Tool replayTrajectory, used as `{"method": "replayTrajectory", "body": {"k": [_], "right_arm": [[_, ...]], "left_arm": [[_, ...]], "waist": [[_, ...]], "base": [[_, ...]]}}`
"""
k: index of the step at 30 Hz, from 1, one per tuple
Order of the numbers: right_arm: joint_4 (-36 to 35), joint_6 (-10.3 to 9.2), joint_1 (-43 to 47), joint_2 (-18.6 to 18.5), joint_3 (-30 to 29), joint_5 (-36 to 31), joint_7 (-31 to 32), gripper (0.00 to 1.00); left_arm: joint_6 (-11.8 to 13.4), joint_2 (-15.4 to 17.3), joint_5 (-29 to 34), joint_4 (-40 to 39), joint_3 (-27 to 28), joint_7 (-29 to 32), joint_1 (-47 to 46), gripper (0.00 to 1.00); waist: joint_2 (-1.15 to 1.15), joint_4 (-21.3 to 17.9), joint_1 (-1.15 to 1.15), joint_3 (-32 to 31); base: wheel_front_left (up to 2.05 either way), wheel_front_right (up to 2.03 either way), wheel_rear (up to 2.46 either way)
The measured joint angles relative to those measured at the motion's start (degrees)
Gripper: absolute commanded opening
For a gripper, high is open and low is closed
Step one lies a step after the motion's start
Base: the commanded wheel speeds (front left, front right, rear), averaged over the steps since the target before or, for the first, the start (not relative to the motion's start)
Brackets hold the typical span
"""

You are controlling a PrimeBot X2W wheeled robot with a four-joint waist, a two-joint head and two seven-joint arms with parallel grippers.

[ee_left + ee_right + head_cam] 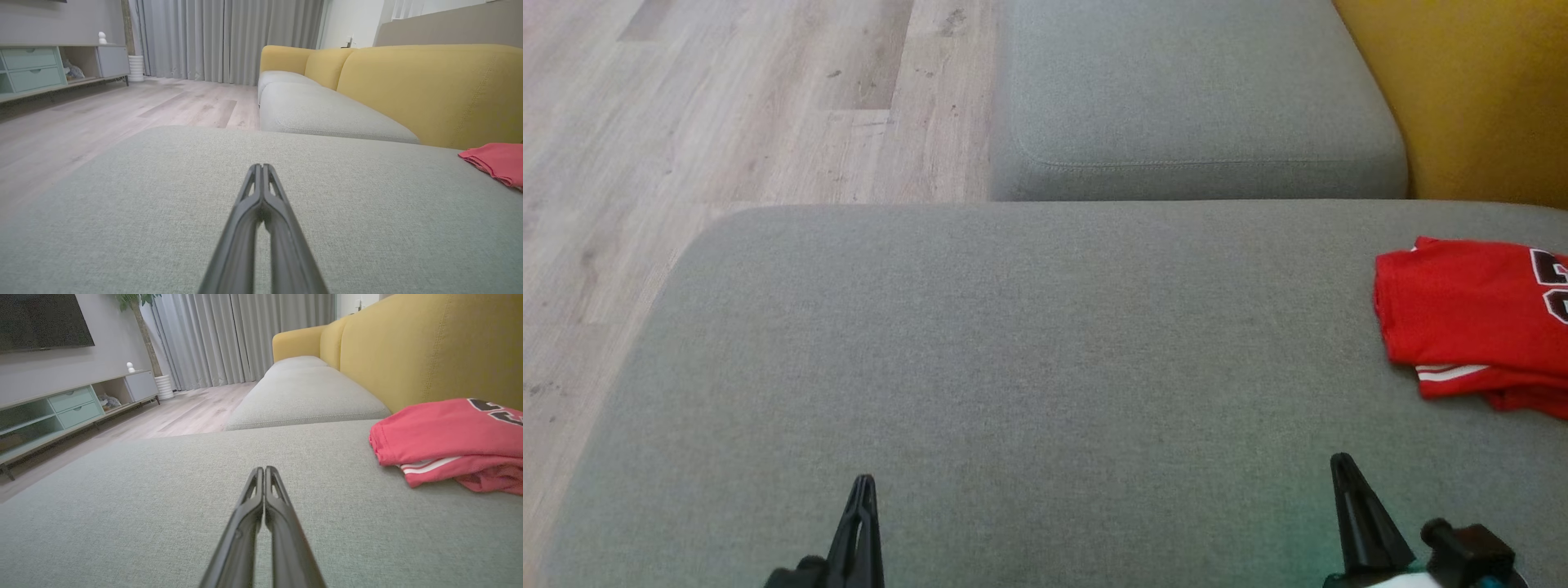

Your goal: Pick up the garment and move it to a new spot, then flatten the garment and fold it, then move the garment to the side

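Note:
The garment (1470, 318) is a red jersey with white stripes and dark lettering, folded into a compact pile at the right edge of the grey cushion (1013, 343). It also lies at the right of the right wrist view, garment (445, 433), and at the far right edge of the left wrist view, garment (496, 161). My left gripper (863, 483) hovers low over the cushion's near left, shut and empty, left gripper (261, 166). Near the front right, my right gripper (1339, 461) is shut and empty, well short of the jersey, right gripper (264, 468).
A second grey seat cushion (1192, 106) lies beyond, with the yellow sofa back (1478, 90) at the right. Wood floor (711, 122) runs along the left. A low TV cabinet (69, 408) and grey curtains (241, 335) stand across the room.

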Motion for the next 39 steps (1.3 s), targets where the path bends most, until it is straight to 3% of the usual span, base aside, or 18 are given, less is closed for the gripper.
{"method": "replayTrajectory", "body": {"k": [39], "right_arm": [[1.09, 0.00, -3.72, -0.05, -2.18, 27.13, 5.65, 0.00]], "left_arm": [[-4.55, 0.49, -26.64, 1.22, 3.97, 5.48, -3.66, 0.00]], "waist": [[0.00, -1.32, 0.00, 2.38]], "base": [[0.00, 0.00, 0.00]]}}
